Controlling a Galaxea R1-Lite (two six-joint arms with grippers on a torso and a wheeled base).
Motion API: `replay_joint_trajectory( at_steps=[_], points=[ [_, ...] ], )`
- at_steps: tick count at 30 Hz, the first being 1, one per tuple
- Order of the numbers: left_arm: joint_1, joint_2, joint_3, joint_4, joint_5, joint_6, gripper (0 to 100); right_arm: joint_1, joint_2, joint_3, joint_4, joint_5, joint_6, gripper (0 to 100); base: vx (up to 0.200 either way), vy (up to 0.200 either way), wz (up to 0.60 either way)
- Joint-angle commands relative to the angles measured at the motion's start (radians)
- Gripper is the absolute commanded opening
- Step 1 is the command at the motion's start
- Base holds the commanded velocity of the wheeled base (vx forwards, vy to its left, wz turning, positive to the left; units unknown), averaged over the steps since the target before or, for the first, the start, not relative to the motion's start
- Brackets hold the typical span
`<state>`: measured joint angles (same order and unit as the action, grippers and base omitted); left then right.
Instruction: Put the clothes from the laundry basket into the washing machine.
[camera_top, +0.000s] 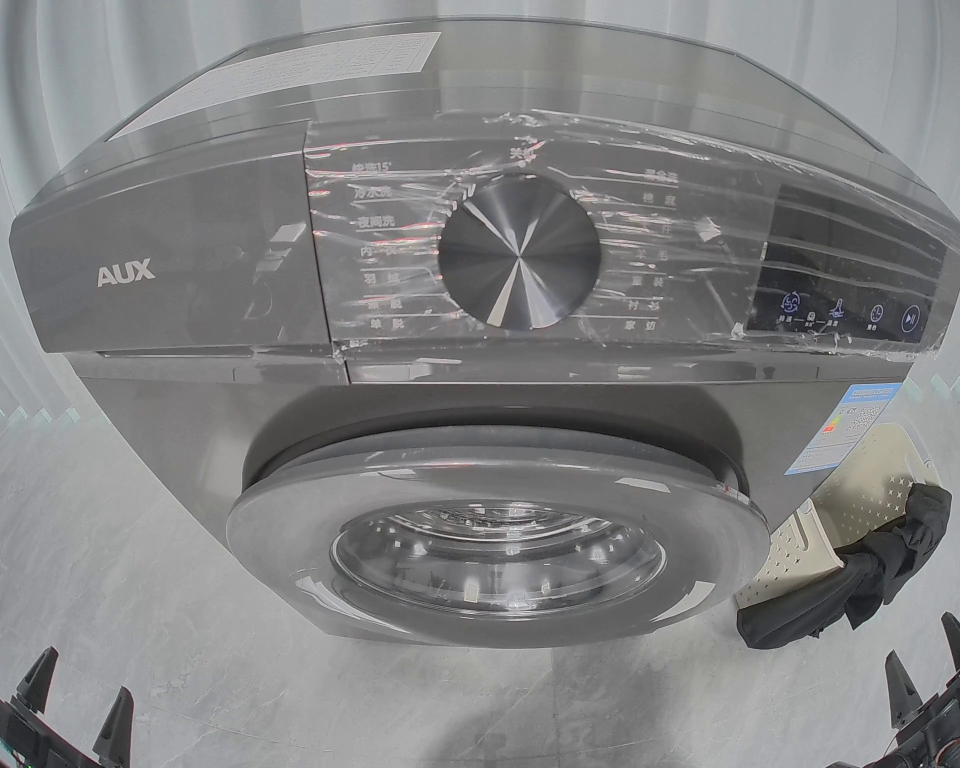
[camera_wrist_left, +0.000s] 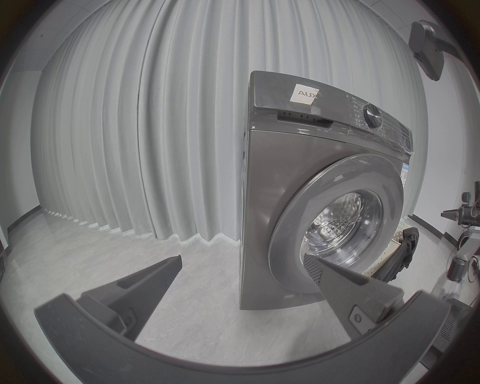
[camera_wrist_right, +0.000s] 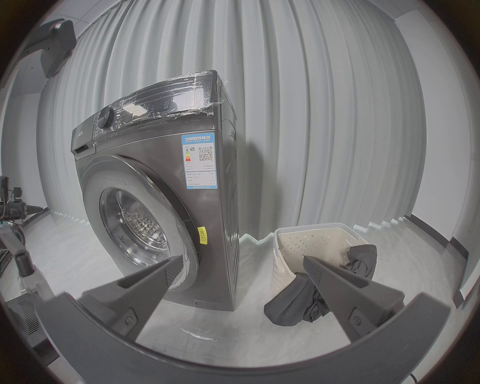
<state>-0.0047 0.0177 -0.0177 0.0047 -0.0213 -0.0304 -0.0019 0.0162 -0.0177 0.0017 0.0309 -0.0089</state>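
A grey front-loading washing machine (camera_top: 480, 330) stands before me with its round door (camera_top: 497, 545) closed; the steel drum shows through the glass. To its right on the floor sits a cream laundry basket (camera_top: 875, 490) with a dark garment (camera_top: 860, 585) draped over its rim and hanging down. The same basket (camera_wrist_right: 310, 245) and dark garment (camera_wrist_right: 300, 305) lie beside the machine (camera_wrist_right: 165, 200) in the right wrist view. My left gripper (camera_top: 72, 700) is low at the left, open and empty. My right gripper (camera_top: 925, 665) is low at the right, open and empty, short of the basket.
Pale pleated curtains (camera_wrist_left: 140, 135) hang behind the machine. The light marble-look floor (camera_top: 150, 560) spreads around it with free room on the left. A dark baseboard (camera_wrist_right: 430, 230) runs along the right wall.
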Motion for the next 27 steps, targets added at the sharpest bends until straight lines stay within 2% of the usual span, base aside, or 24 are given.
replay_joint_trajectory(
  at_steps=[1, 8, 11, 15, 18, 20, 21, 24, 26, 27],
  points=[
    [0.000, -0.016, 0.015, 0.000, 0.000, 0.000, 100, 0.000, -0.016, 0.018, 0.000, 0.000, 0.000, 100, 0.000, 0.000, 0.00],
    [0.000, -0.016, 0.015, 0.000, 0.000, 0.000, 100, -0.001, -0.016, 0.018, 0.000, -0.003, 0.007, 100, 0.000, 0.000, 0.00],
    [0.000, -0.016, 0.015, 0.000, 0.000, 0.000, 100, -0.003, -0.016, 0.018, -0.005, -0.020, 0.004, 100, 0.000, 0.000, 0.00],
    [0.000, -0.016, 0.015, 0.000, 0.000, 0.000, 100, -0.003, -0.016, 0.018, -0.012, -0.012, -0.003, 100, 0.000, 0.000, 0.00],
    [0.000, -0.016, 0.015, 0.000, 0.000, 0.000, 100, -0.003, -0.016, -0.036, -0.062, -0.003, -0.002, 100, 0.000, 0.000, 0.00],
    [0.000, -0.016, 0.015, 0.000, 0.000, 0.000, 100, 0.000, -0.016, -0.102, -0.057, 0.003, -0.002, 100, 0.000, 0.000, 0.00],
    [0.000, -0.016, 0.015, 0.000, 0.000, 0.000, 100, 0.000, -0.016, -0.102, -0.057, 0.003, -0.002, 100, 0.000, 0.000, 0.00],
    [0.000, -0.016, 0.015, 0.000, 0.000, 0.000, 100, -0.003, -0.009, -0.100, 0.038, 0.115, -0.011, 100, 0.000, 0.000, 0.00],
    [0.000, -0.016, 0.015, 0.000, 0.000, 0.000, 100, -0.003, 0.007, -0.096, 0.063, 0.142, -0.013, 100, 0.000, 0.000, 0.00],
    [0.000, -0.016, 0.015, 0.000, 0.000, 0.000, 100, -0.003, 0.047, -0.091, 0.073, 0.181, -0.019, 100, 0.000, 0.000, 0.00]
  ],
)
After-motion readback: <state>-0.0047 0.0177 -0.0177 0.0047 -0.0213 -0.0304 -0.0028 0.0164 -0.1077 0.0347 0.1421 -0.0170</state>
